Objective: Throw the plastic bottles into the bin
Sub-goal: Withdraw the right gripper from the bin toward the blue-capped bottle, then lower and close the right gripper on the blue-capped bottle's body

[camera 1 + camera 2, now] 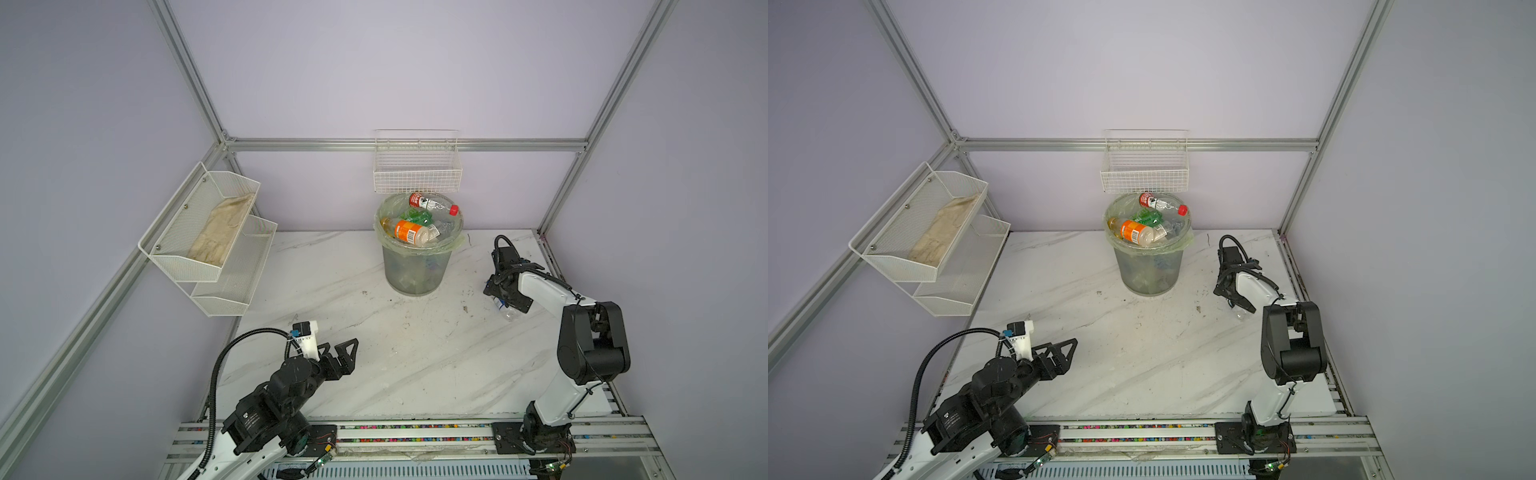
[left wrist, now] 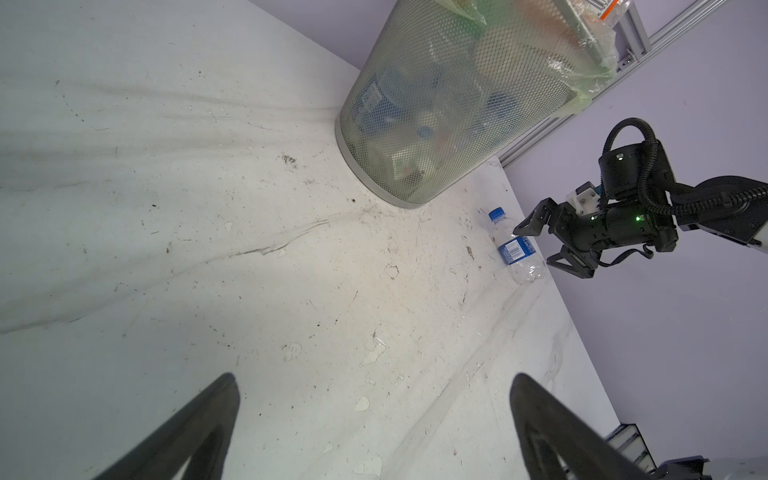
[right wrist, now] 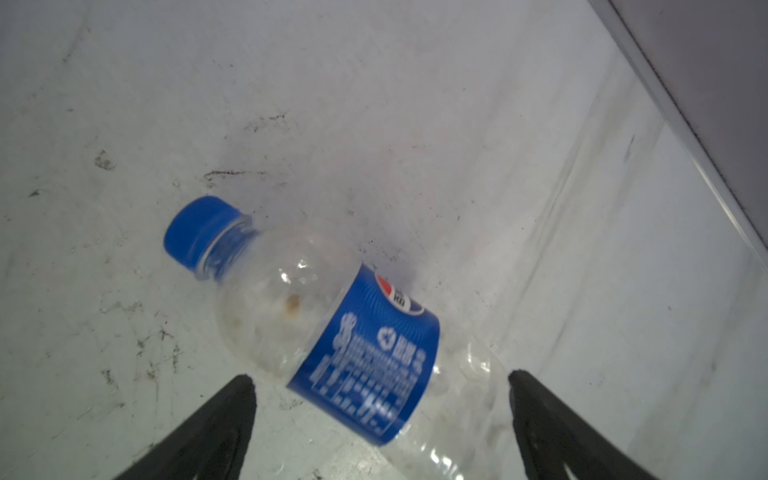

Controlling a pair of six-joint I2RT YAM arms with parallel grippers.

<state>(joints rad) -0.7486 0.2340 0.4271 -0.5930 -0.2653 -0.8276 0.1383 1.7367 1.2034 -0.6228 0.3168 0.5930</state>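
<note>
The clear plastic blue-labelled bottle (image 3: 365,332) lies flat at four o'clock from the round grey mesh bin (image 1: 415,266). The right gripper (image 3: 380,376), jaws spread, hangs over its lower half. It should centre on the label, descend, then close gently.

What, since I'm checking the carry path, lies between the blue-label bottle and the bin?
Nothing but bare, scuffed marble tabletop lies between the blue-label bottle and the bin. The left wrist view shows that stretch most clearly.
</note>
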